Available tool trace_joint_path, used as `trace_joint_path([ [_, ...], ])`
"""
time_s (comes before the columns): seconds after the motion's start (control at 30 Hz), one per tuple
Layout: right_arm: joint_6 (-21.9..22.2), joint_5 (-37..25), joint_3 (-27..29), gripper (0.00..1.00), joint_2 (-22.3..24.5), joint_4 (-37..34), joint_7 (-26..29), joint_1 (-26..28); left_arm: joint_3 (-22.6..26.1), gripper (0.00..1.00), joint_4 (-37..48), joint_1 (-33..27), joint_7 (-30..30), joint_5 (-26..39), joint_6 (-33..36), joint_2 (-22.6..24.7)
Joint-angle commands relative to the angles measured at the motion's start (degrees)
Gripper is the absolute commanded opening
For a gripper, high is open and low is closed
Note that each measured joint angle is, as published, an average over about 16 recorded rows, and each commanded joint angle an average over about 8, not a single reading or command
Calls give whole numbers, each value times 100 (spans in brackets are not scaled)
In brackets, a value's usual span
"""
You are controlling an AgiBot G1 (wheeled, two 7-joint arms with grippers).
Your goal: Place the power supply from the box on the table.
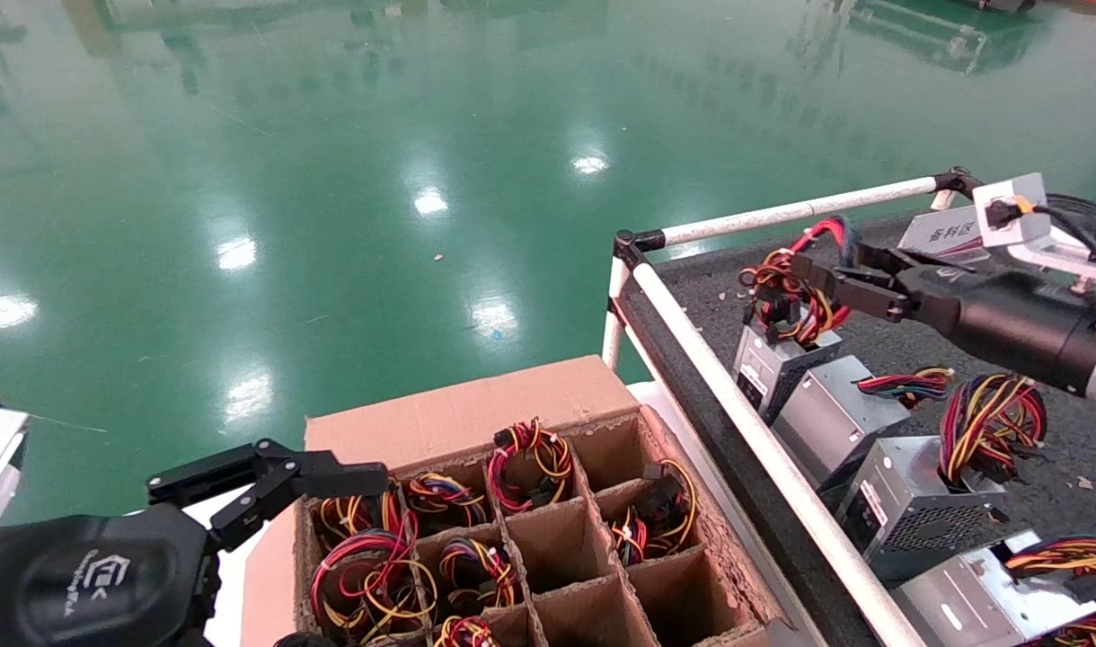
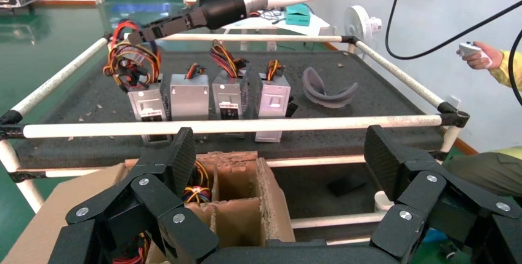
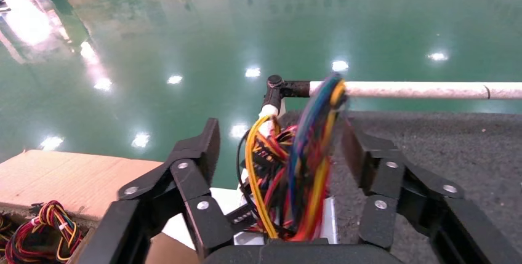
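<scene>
I am setting the power supply [image 1: 775,364] at the table's [image 1: 988,359] ten-o'clock corner, extending the row; my right gripper [image 1: 804,274], fingers spread, is bracketing its wires [image 1: 786,292] unclenched.

My left gripper [image 1: 269,476] is hanging released over the box [image 1: 476,413].

The wires [image 3: 289,172] between the right gripper's [image 3: 280,153] fingers are smeared by blur in the right wrist view and hide most of the power supply [image 3: 328,224] under them, so contact with the fingers cannot be told. In the head view the box's [image 1: 476,413] near cells run off the bottom edge, and the nearest unit [image 1: 988,602] on the table [image 1: 1078,440] is cut at the corner. The left gripper's [image 2: 280,165] fingers cover most of the box in the left wrist view.
</scene>
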Motion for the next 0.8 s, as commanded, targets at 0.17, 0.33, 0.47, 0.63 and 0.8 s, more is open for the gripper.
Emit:
trace_joint_path([
  [0.17,-44,-52,-38,100,60,31,74,117,0,100,0,0,0,0,0,0],
  [0.33,-80,-78,-57,100,94,61,133,210,0,100,0,0,0,0,0,0],
  [0.47,-115,-85,-65,100,106,102,171,257,0,100,1,0,0,-1,-1,-1],
  [0.63,-187,0,-50,100,167,387,245,131,0,100,2,1,1,-2,-2,-1],
  [0.8,-300,196,-6,100,287,970,372,-203,0,100,2,1,1,-2,-1,-1],
])
